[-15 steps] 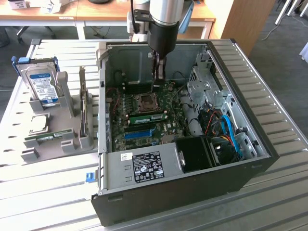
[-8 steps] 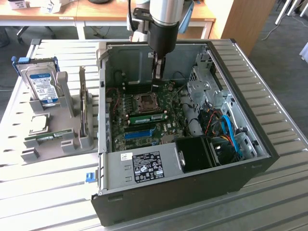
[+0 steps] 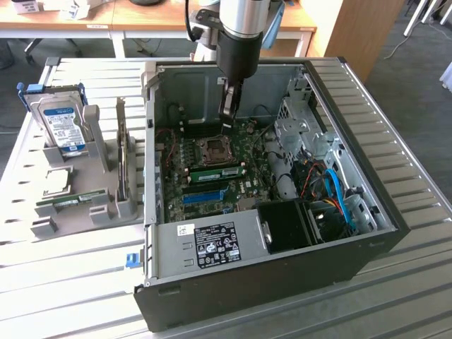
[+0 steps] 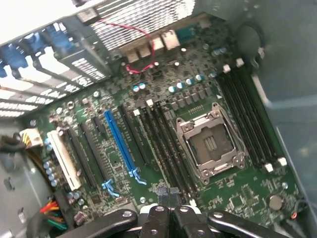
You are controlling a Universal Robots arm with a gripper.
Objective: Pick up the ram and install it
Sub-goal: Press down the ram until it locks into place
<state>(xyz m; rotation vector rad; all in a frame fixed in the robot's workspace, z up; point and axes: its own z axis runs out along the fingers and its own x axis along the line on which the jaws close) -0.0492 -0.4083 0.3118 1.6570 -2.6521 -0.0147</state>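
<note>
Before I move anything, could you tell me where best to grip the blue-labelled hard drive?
Grip its upper half across the flat front and back faces, coming from above. The hard drive stands upright with its lower end in the grey stand, so its top is free.

The arm (image 3: 244,18) is a smooth silver-grey cylinder that runs into a black, rounded wrist housing, with a black cable looping beside it and a patch of blue behind. The gripper (image 3: 228,106) is black and slim — narrow dark fingers tapering downward. In the wrist view the gripper (image 4: 171,206) shows black linkage bars with small silver screw heads.
</note>
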